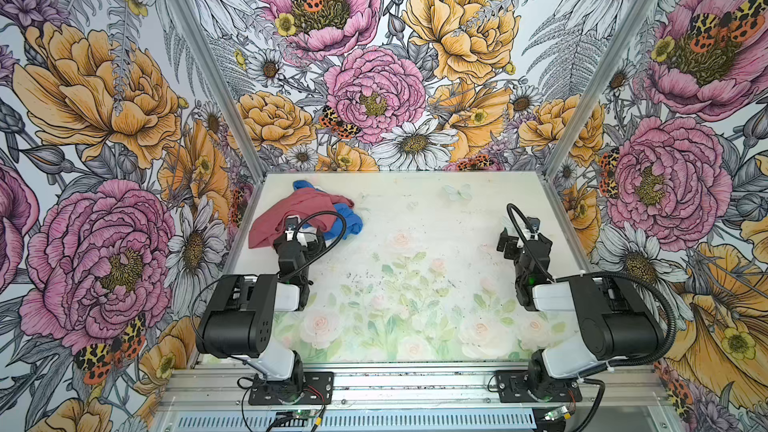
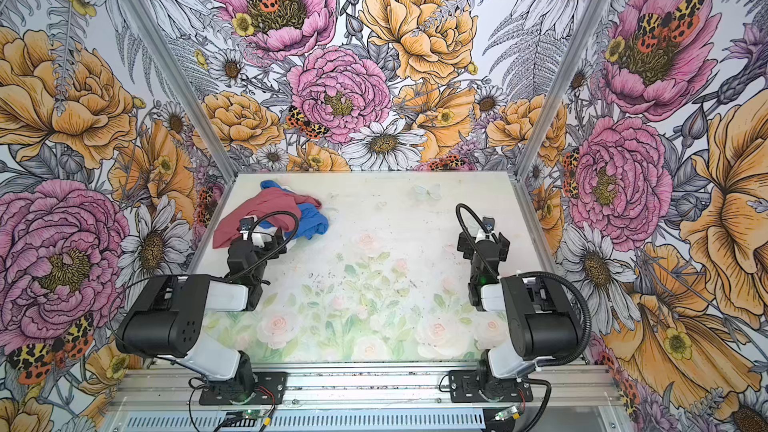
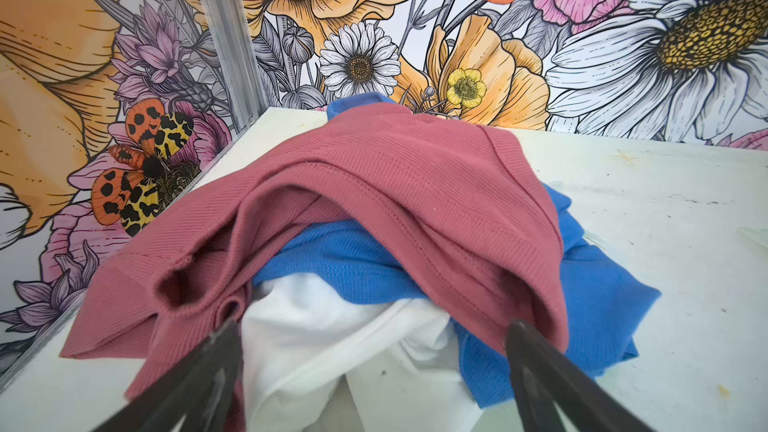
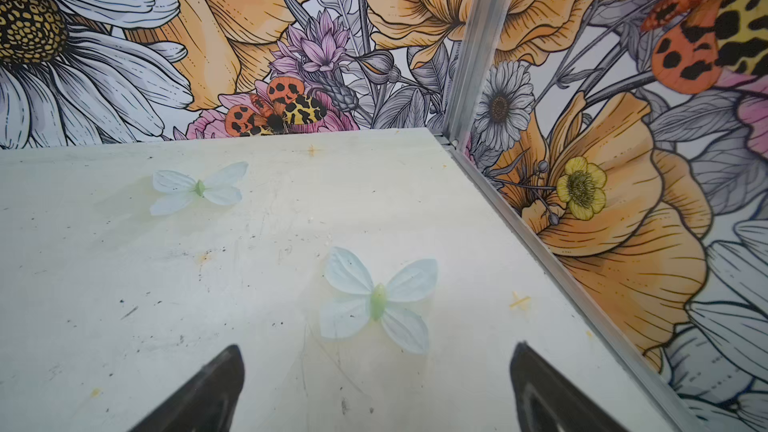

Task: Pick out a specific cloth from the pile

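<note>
Gaping wide, the left gripper (image 3: 374, 326) frames the white cloth (image 3: 316, 351) between its jaws, gripping nothing. It pokes out at the near edge of the pile (image 1: 303, 214), under the blue cloth (image 3: 602, 297) and dusty-red cloth (image 3: 415, 184), in the far-left corner of the table (image 4: 124, 284). Right gripper (image 4: 376, 347) well apart, jaws spread too, facing a butterfly on the table.

pile (image 1: 299, 211) far left on table (image 1: 419, 218), cloth (image 3: 316, 338) seemingly underneath

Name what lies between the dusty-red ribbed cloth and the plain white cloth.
The bright blue knit cloth, under the dusty-red cloth and over the white cloth; left wrist view shows it.
</note>
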Robot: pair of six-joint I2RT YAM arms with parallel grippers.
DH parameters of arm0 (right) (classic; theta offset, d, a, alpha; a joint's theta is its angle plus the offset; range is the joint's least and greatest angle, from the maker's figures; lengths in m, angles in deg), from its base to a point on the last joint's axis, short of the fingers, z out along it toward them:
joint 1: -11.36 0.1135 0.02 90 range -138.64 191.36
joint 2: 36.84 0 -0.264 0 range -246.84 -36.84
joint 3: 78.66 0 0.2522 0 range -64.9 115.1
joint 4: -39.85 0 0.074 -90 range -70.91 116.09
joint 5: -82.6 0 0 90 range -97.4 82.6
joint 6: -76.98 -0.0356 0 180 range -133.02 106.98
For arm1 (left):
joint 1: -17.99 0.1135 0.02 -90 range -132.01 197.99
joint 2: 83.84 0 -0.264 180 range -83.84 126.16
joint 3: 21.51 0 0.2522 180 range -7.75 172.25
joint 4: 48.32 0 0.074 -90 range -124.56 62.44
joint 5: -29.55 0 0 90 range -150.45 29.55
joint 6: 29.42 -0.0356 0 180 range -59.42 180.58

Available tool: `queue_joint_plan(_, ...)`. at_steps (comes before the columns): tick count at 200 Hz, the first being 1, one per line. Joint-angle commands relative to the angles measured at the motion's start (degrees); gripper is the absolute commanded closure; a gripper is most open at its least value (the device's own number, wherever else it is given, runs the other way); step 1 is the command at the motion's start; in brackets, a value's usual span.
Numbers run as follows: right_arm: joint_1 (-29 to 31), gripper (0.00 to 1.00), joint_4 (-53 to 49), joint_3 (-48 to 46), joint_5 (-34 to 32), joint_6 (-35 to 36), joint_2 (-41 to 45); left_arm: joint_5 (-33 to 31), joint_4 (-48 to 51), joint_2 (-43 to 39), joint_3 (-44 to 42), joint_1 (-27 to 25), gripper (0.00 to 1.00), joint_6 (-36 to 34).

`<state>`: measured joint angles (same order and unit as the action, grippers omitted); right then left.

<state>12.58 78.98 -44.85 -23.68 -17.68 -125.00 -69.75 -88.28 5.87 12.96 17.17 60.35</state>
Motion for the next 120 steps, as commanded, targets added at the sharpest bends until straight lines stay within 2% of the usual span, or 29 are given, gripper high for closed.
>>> queue_joint_plan(1, 0.46, 0.01, 0.20, 0.96, -0.52, -0.63, -0.08, 1.34, -0.11, -0.77, 0.82, 0.56, 0.01, -0.32)
queue_joint_plan(120, 0.48, 0.01, 0.30, 0.97, -0.57, -0.62, -0.08, 1.04, -0.25, -0.77, 0.81, 0.37, 0.01, -0.48)
